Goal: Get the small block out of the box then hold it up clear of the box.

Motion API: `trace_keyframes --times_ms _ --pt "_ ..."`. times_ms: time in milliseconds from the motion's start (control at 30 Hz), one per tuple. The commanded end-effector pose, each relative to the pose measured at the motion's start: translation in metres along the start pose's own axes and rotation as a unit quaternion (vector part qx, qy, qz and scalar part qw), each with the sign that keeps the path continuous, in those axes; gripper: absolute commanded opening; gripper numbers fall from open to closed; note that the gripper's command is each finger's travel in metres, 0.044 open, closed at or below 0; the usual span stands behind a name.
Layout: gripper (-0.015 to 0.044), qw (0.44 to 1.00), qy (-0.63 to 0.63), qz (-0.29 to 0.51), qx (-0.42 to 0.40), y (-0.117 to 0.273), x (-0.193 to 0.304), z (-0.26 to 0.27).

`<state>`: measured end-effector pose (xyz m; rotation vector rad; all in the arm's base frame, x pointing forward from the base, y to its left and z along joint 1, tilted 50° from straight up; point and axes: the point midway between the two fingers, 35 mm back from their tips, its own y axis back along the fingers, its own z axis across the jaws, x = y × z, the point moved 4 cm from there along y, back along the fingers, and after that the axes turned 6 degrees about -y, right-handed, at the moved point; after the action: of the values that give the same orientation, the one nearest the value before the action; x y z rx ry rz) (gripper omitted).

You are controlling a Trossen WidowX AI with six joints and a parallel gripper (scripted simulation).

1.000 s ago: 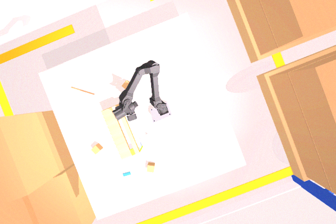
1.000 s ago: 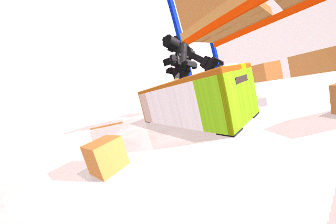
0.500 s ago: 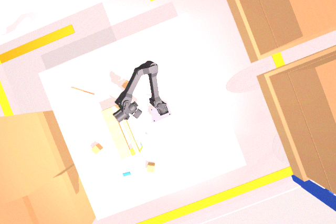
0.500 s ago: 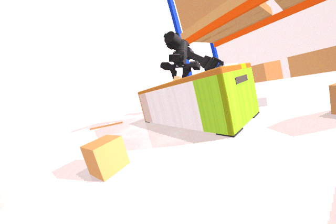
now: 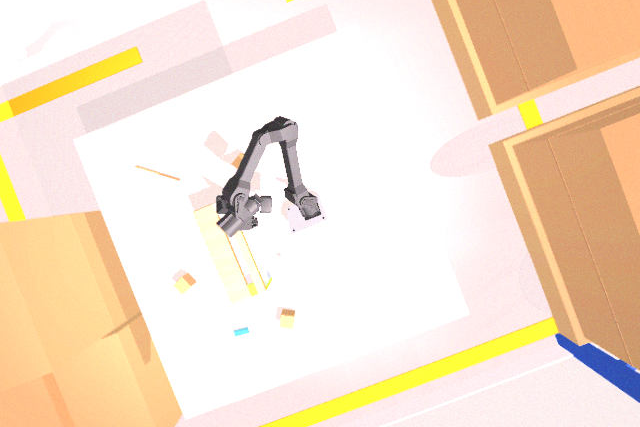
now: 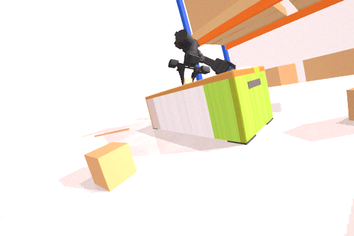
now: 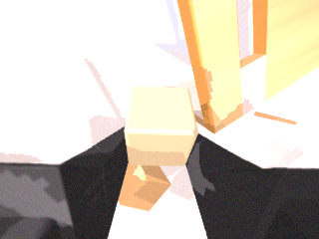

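The box (image 5: 219, 257) (image 6: 257, 104) (image 7: 219, 60) stands upright on the table, with a pale wooden top and a green end. My gripper (image 6: 188, 82) (image 7: 157, 132) is shut on a small pale wooden block (image 6: 188, 80) (image 7: 161, 110), held between the fingertips. In the exterior view the block shows just over the far top edge of the box, its lower part perhaps hidden. In the wrist view it is outside the box, off one end corner, with a narrow gap in the picture. The arm covers the block in the top view.
A loose wooden cube (image 5: 238, 159) (image 7: 145, 191) lies near the box's end, below the gripper in the wrist view. Other cubes (image 5: 184, 282) (image 5: 286, 318) (image 6: 114, 164), a thin orange stick (image 5: 157, 172) (image 6: 112, 132) (image 7: 275, 118) and a cyan piece (image 5: 241, 331) lie around the box.
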<state>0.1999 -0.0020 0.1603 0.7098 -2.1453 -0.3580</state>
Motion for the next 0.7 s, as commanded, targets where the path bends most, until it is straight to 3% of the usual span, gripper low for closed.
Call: trace_keyframes --times_ms 0,333,667 --pt "0.0 0.996 0.093 0.004 0.01 0.005 0.0 -0.004" --pt "0.0 0.953 0.303 0.018 0.021 0.013 0.0 -0.007" --pt "0.0 0.866 0.498 0.036 0.028 0.021 0.0 -0.01"
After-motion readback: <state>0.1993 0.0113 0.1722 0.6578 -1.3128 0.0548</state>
